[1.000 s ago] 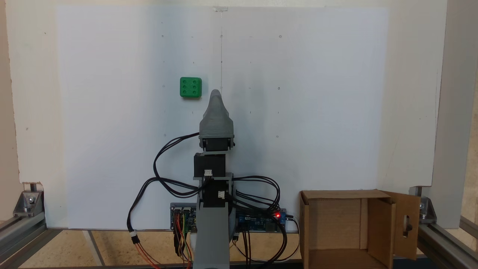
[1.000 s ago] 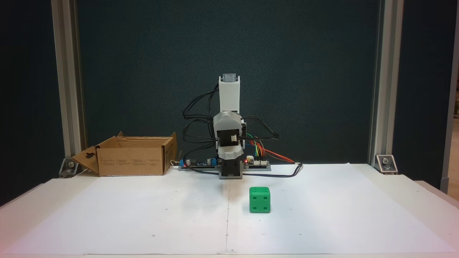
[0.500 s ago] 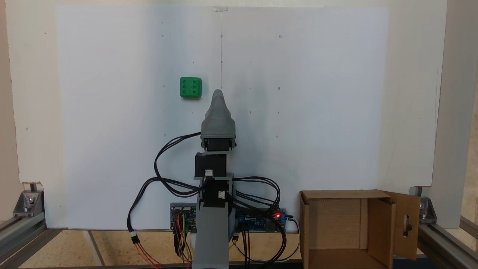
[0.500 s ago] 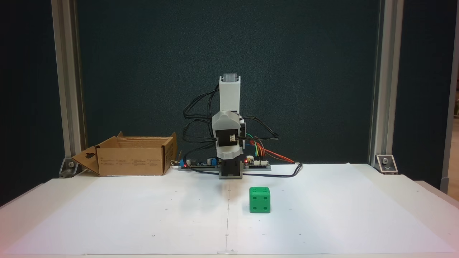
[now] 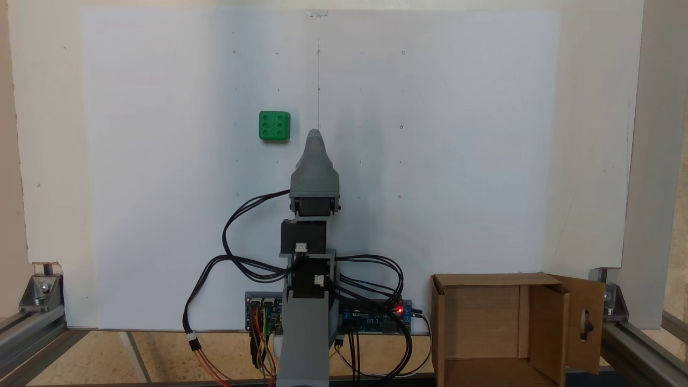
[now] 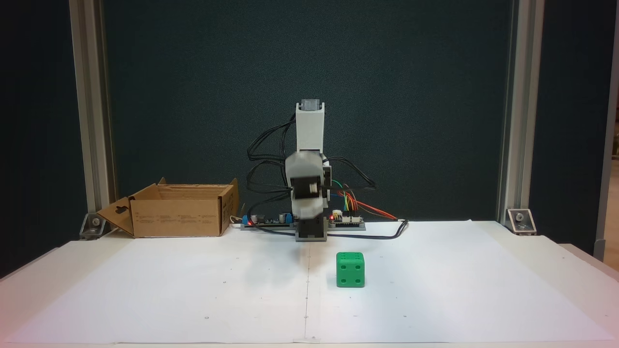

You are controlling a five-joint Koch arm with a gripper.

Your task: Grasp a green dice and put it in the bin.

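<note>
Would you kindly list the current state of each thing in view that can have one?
green dice: resting on the white paper, six pips up, not gripped.
bin: open, flaps out, nothing visible inside.
gripper: raised above the paper, apart from the dice; the jaws are part open.
red light on the control board: lit.
</note>
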